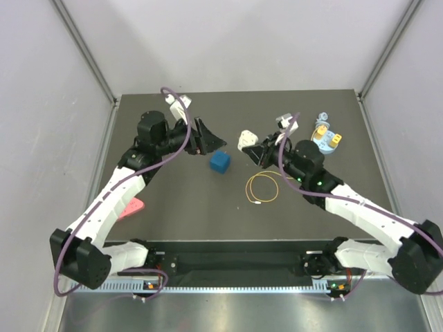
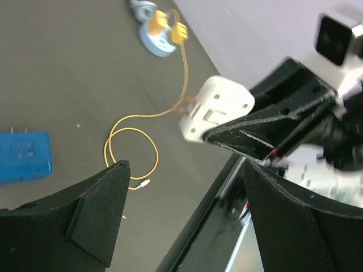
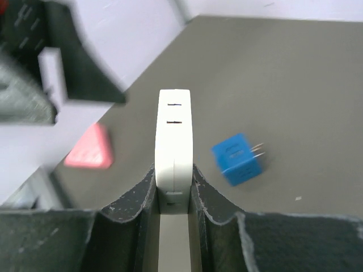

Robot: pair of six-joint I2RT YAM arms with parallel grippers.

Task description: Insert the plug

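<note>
A small yellow block on a thin yellow cable [image 2: 184,73] rests on a light blue disc [image 2: 152,44] beside a second yellow block [image 2: 159,22]. The cable runs into a loose coil [image 1: 263,187] on the mat and ends in a small white tip [image 2: 145,183]. My right gripper [image 3: 173,170] is shut on the plug, a white adapter block [image 3: 173,139], and holds it above the table; the adapter also shows in the top view [image 1: 247,140] and the left wrist view [image 2: 215,107]. My left gripper [image 2: 184,167] is open and empty, facing the adapter from the left [image 1: 210,137].
A blue cube adapter [image 1: 220,162] with metal prongs lies between the two grippers, also in the right wrist view [image 3: 238,158]. A pink triangular piece [image 1: 131,207] lies at the left near the left arm. The light blue disc [image 1: 325,138] sits at the back right.
</note>
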